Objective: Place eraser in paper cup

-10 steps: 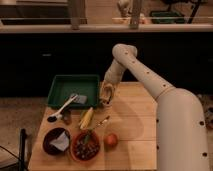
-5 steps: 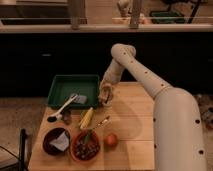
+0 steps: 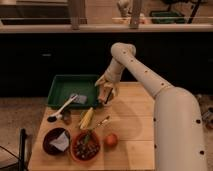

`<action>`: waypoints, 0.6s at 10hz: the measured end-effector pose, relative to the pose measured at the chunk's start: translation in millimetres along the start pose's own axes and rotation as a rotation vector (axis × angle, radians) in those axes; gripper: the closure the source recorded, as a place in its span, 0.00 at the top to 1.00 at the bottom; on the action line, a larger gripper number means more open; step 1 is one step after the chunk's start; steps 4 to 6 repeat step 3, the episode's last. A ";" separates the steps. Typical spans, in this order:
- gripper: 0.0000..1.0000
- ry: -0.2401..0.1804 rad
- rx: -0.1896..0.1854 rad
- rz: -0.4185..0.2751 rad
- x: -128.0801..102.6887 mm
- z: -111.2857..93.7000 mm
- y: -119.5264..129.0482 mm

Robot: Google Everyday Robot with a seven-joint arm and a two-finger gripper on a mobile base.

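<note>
My gripper (image 3: pixel 105 93) hangs low over the wooden table (image 3: pixel 135 125), right at the right edge of the green tray (image 3: pixel 70 85). A pale cream shape sits at the gripper, and I cannot tell whether it belongs to the gripper or is the paper cup. I cannot make out the eraser anywhere; it may be hidden in or under the gripper. A grey cloth-like square (image 3: pixel 81 99) lies in the tray next to the gripper.
A white long-handled utensil (image 3: pixel 64 106) lies across the tray's front edge. A yellow banana-like item (image 3: pixel 86 118), a tomato (image 3: pixel 111 140), a brown bowl of dark food (image 3: pixel 87 146) and a dark bowl with white paper (image 3: pixel 57 141) stand at the front left.
The gripper has opened wider by the tray. Nothing else has visibly moved.
</note>
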 end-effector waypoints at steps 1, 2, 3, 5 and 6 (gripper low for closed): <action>0.80 0.013 0.001 0.011 5.3 -3.5 2.0; 0.80 0.025 0.005 0.021 12.0 -5.7 2.8; 0.80 0.040 0.009 0.034 21.4 -8.1 3.1; 0.80 0.040 0.009 0.034 21.4 -8.1 3.1; 0.80 0.040 0.009 0.034 21.4 -8.1 3.1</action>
